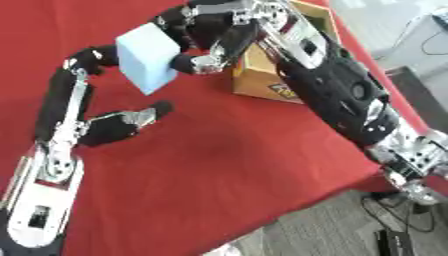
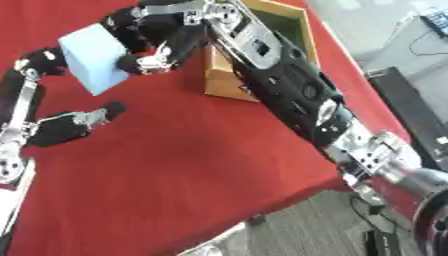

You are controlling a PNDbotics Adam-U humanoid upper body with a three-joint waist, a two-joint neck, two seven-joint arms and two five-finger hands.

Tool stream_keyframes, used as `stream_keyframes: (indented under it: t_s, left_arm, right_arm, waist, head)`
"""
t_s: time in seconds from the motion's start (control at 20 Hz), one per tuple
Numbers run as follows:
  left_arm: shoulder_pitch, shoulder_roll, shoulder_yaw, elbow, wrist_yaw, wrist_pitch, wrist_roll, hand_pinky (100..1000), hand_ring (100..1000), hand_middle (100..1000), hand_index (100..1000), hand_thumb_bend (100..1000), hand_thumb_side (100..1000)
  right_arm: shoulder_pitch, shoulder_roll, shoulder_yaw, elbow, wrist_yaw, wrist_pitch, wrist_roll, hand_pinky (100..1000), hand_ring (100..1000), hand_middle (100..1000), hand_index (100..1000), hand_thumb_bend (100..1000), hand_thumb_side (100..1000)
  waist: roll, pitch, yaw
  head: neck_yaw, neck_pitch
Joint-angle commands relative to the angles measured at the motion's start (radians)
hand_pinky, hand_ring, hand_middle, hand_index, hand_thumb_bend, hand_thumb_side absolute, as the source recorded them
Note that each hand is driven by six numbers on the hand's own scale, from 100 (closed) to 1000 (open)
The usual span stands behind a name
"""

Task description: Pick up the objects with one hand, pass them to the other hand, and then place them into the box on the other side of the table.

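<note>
A light blue block (image 1: 145, 58) is held above the red table, tilted, at the upper left. My right hand (image 1: 212, 31) reaches in from the upper right and is shut on it, fingers over its top right edge and thumb (image 1: 198, 65) under its right side. My left hand (image 1: 107, 130) is below and to the left. Its fingers (image 1: 63, 90) stretch up along the block's left edge, the tips at its upper left corner. Its thumb (image 1: 150, 112) sticks out below the block, apart from it. The brown box (image 2: 224, 75) stands open just right of the block, partly hidden by my right arm.
The table's red cloth (image 1: 219, 165) ends at a slanted edge running from the lower middle to the upper right. Beyond it are grey floor (image 1: 332, 230) and black cables (image 1: 398, 220). My right forearm (image 1: 350, 100) crosses above the table's right part.
</note>
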Motion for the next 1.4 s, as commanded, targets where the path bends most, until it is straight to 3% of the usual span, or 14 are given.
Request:
stream_keyframes:
  t_s: [0.05,0.55,1.1,1.4]
  left_arm:
    - [-0.004,0.01,-0.001,-0.03,-0.006,-0.001,0.0,742,732,632,823,834,600]
    - [0.028,0.031,0.008,-0.024,0.034,0.028,0.017,739,727,629,826,792,617]
    - [0.061,0.075,0.018,-0.081,0.054,0.04,0.026,739,728,629,824,786,591]
    - [0.08,0.102,0.019,-0.114,0.049,0.048,0.02,740,729,631,824,787,585]
  right_arm:
    - [-0.008,-0.052,-0.037,-0.001,-0.036,0.009,0.0,869,860,388,442,100,251]
    - [0.018,-0.112,-0.118,0.035,-0.109,0.03,-0.026,871,861,387,448,100,280]
    - [0.056,-0.16,-0.198,0.109,-0.14,0.035,-0.143,872,861,389,451,100,318]
    - [0.084,-0.178,-0.238,0.157,-0.123,0.007,-0.211,869,858,390,452,100,320]
  waist:
    - [0.005,-0.033,-0.008]
    - [0.031,-0.042,-0.039]
    - [0.056,-0.053,-0.069]
    - [0.068,-0.055,-0.075]
  head:
    - [-0.007,-0.005]
    - [-0.03,-0.016]
    - [-0.038,-0.022]
    - [-0.044,-0.027]
